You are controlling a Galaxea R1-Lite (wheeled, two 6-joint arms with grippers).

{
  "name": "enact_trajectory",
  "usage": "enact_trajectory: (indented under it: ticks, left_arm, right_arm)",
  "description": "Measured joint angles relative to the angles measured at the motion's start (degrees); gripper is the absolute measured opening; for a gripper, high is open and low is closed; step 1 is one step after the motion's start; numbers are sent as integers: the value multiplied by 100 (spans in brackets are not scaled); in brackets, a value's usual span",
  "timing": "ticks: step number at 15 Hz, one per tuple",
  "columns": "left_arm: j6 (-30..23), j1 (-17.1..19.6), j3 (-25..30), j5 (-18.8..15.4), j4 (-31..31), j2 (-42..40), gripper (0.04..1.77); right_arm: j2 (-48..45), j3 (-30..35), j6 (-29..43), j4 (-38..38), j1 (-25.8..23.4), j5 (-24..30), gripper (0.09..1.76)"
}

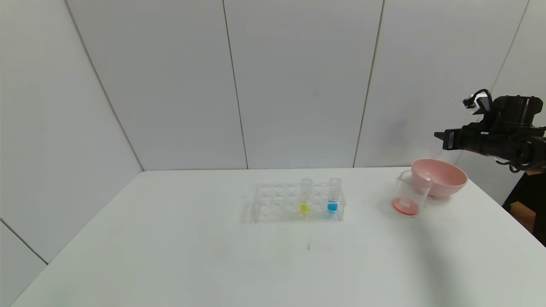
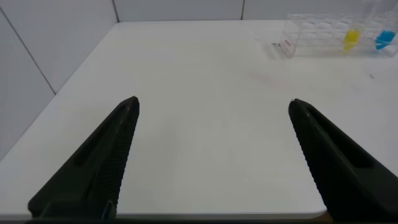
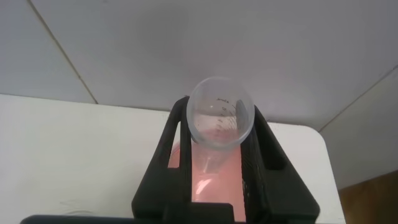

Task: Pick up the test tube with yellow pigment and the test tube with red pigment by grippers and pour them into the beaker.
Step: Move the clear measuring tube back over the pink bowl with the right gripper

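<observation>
My right gripper [image 1: 440, 139] is high at the far right, above the pink bowl, and is shut on a clear graduated test tube [image 3: 220, 112]. The tube's open mouth faces the wrist camera and no red pigment shows in it. The beaker [image 1: 408, 194] stands in front of the bowl with red liquid in its base. The test tube with yellow pigment [image 1: 305, 197] stands upright in the clear rack [image 1: 277, 200]; it also shows in the left wrist view [image 2: 352, 38]. My left gripper [image 2: 213, 106] is open and empty over the table's near left edge, out of the head view.
A blue-tipped tube [image 1: 333, 197] stands in the rack to the right of the yellow one. The pink bowl [image 1: 445, 177] sits behind the beaker near the table's right edge and shows between my right fingers [image 3: 211, 186]. White walls close off the back and left.
</observation>
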Motion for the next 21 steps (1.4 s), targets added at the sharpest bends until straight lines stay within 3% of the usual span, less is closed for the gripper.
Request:
enact_trajectory:
  ticks: [8,21]
  left_arm:
    - [0,0,-2,-2,0,0,172]
    - [-2,0,0,0,0,0,172]
  right_arm:
    - [345,233,11,-517,-291,33,51]
    - [479,301,22,-518,-322,38,51]
